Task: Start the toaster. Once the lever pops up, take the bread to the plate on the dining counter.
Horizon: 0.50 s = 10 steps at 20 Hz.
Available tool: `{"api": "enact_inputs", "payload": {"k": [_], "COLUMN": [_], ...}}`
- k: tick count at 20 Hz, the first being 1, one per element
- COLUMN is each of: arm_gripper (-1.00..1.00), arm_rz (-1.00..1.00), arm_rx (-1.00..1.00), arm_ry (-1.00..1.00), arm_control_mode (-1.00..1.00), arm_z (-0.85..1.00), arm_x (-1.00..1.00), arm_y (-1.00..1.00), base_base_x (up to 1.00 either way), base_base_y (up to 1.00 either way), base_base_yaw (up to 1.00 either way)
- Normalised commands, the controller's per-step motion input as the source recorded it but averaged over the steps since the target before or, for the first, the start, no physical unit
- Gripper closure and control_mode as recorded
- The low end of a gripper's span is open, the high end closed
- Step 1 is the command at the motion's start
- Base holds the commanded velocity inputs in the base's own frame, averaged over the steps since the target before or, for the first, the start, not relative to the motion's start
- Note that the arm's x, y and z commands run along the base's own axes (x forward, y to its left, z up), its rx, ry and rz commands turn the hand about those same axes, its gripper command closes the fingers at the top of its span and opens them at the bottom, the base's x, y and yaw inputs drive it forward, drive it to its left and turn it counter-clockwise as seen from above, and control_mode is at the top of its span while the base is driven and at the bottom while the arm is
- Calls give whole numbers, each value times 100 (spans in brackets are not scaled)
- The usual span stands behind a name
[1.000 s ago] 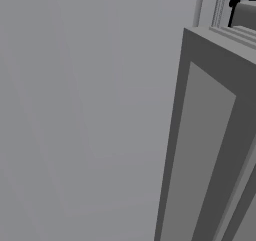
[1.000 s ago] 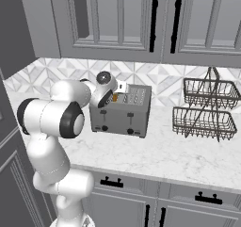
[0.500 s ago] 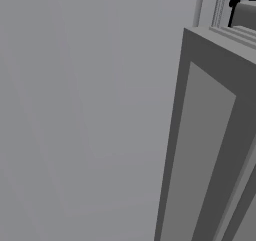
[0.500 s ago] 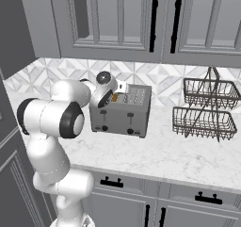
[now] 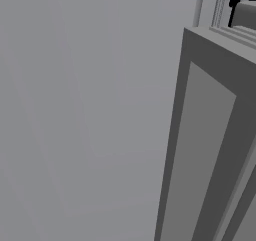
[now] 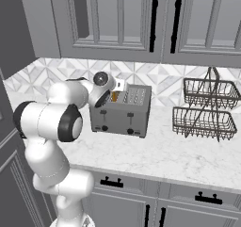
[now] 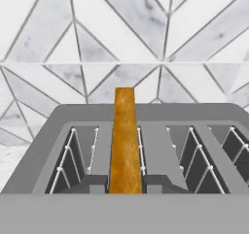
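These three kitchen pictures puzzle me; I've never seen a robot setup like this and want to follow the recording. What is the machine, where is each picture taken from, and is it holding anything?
The machine is a white robot arm on a base that can drive, in a computer-rendered kitchen. Two cameras ride on the base. The left one faces a plain grey cabinet side. The right one looks over the arm at a marble counter carrying a grey toaster and a two-tier wire basket, under grey wall cabinets. The third camera sits on the arm's hand and looks down into the toaster's slots, where a slice of bread stands on edge in front of the tiled wall. The gripper hovers over the toaster's left end with its jaws shut on the slice of bread, holding it.
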Motion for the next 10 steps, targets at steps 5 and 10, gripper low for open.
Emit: {"api": "enact_inputs", "payload": {"k": [5,10], "arm_gripper": [100,100], "arm_rz": [-1,-3], "arm_rx": [0,0], "arm_ry": [-7,-2], "arm_control_mode": [-100,-100], "arm_z": [37,44], "arm_x": [-10,-22], "arm_y": [-1,0], "base_base_x": [0,0], "base_base_y": [0,0], "base_base_yaw": [0,0]}}
